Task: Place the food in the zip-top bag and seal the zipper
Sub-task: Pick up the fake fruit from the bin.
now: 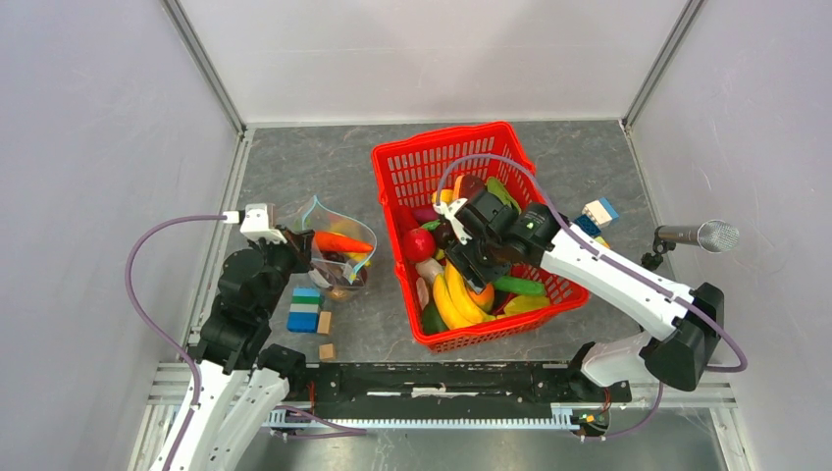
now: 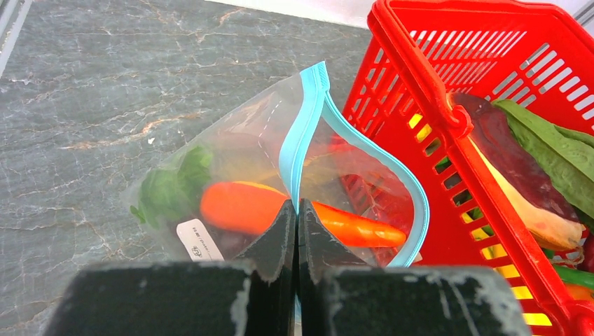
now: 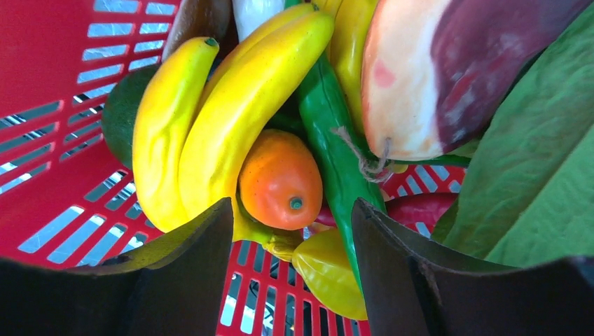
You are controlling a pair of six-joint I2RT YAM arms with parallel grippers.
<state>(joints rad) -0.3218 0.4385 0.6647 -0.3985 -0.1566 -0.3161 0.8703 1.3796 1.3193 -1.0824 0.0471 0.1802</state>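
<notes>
The clear zip-top bag [image 1: 334, 250] stands left of the red basket, its mouth open. An orange carrot [image 2: 280, 213] and a green leafy piece [image 2: 168, 192] lie inside it. My left gripper [image 2: 295, 210] is shut on the bag's light-blue zipper strip [image 2: 305, 126]; it also shows in the top view [image 1: 294, 240]. My right gripper [image 3: 293, 231] is open and empty, down inside the basket over the food. Between its fingers lie an orange fruit [image 3: 280, 180], yellow bananas [image 3: 210, 112], a long green vegetable [image 3: 333, 140] and a yellow piece [image 3: 326, 273].
The red basket [image 1: 446, 147] holds several toy foods, with a red apple [image 1: 419, 243] at its left. Stacked coloured blocks [image 1: 305, 309] and two wooden cubes [image 1: 327, 350] lie in front of the bag. More blocks [image 1: 598, 214] and a microphone [image 1: 699, 235] are at right.
</notes>
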